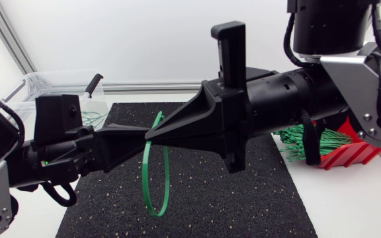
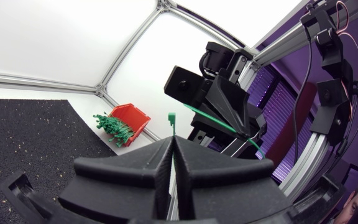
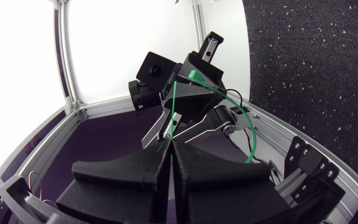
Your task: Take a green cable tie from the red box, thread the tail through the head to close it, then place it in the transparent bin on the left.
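Observation:
A green cable tie hangs as a loop above the black mat, mid-table. Both grippers meet tip to tip at the top of the loop. My left gripper comes from the left and is shut on the tie; in its wrist view the tie's head sticks out past the closed fingertips of my left gripper. My right gripper comes from the right and is shut on the strap, which runs out from the tips of my right gripper and curves away. Whether the tail sits in the head is hidden.
The red box with several green ties stands at the right of the mat. The transparent bin is at the back left, with green ties inside and a black handle at its rim.

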`<state>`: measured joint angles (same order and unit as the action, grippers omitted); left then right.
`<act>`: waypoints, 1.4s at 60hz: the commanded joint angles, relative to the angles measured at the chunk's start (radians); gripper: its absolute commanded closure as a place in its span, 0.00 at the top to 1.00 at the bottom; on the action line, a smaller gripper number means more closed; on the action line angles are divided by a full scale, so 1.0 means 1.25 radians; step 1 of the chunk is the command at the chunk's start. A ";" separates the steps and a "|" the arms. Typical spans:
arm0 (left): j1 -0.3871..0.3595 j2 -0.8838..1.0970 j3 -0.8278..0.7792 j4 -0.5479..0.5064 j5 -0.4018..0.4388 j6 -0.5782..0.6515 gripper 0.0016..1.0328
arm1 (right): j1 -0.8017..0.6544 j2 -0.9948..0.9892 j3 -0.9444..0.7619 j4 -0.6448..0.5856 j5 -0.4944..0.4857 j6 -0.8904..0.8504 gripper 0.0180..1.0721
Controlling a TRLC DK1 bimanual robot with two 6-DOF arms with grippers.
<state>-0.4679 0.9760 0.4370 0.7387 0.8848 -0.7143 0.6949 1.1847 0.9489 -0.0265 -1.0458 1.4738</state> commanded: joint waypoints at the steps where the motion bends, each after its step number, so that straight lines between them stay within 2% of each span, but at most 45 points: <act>1: -0.005 0.011 0.005 0.016 0.008 -0.008 0.04 | 0.011 0.001 0.009 0.006 0.001 0.026 0.05; 46: 0.023 0.011 0.043 0.015 0.006 -0.018 0.04 | 0.017 0.023 -0.013 0.019 0.001 0.026 0.05; 84: 0.016 -0.010 0.016 0.015 0.026 -0.036 0.04 | 0.007 0.014 -0.009 0.026 0.002 0.026 0.05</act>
<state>-0.4461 0.9821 0.4664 0.7391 0.9077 -0.7338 0.7059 1.1999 0.9478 -0.0109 -1.0458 1.4742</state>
